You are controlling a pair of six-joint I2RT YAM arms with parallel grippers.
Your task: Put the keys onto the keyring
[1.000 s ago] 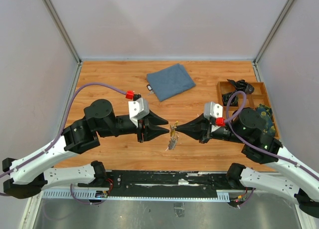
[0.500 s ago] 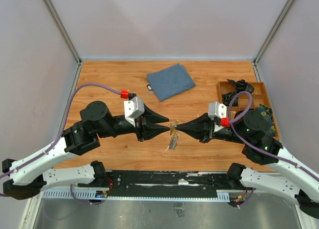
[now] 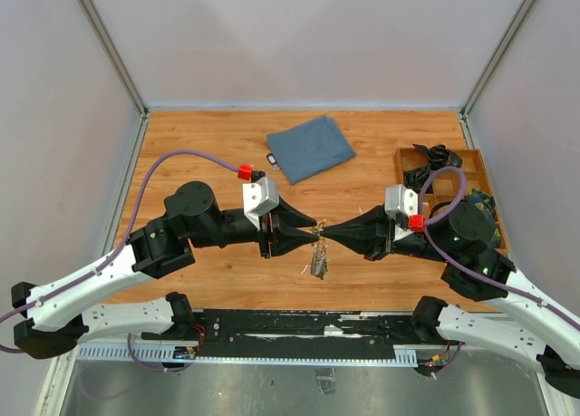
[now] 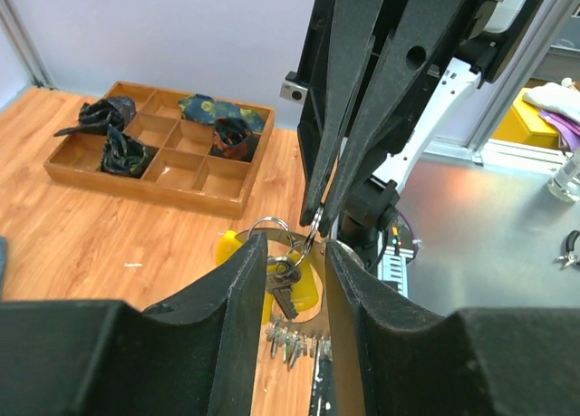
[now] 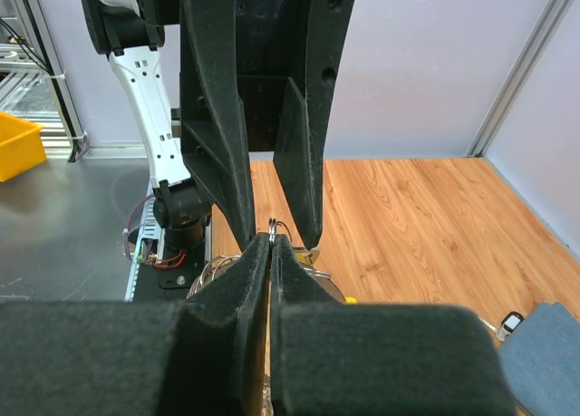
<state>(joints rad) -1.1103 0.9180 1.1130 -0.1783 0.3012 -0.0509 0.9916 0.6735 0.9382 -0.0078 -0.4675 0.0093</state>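
My right gripper (image 3: pixel 324 233) is shut on the thin metal keyring (image 5: pixel 274 224), held above the wood table at centre. Several keys (image 3: pixel 316 264) hang from it in a bunch. The left wrist view shows a dark key (image 4: pixel 283 287) against a yellow tag (image 4: pixel 310 294), and more key blades below. My left gripper (image 3: pixel 311 234) points at the right one, tip to tip. Its jaws are open, and its fingers (image 5: pixel 217 117) stand on either side of the ring. The keys show in the gap between them, and I see no grip on them.
A folded blue cloth (image 3: pixel 310 148) lies at the back centre, with a small black-and-white object (image 3: pixel 271 160) at its left corner. A wooden compartment tray (image 3: pixel 478 159) with dark bundles sits at the right edge. Grey walls enclose the table.
My left gripper has moved right, up to the right gripper's tips, and now flanks the ring. The hanging keys have shifted slightly. The right gripper stays shut.
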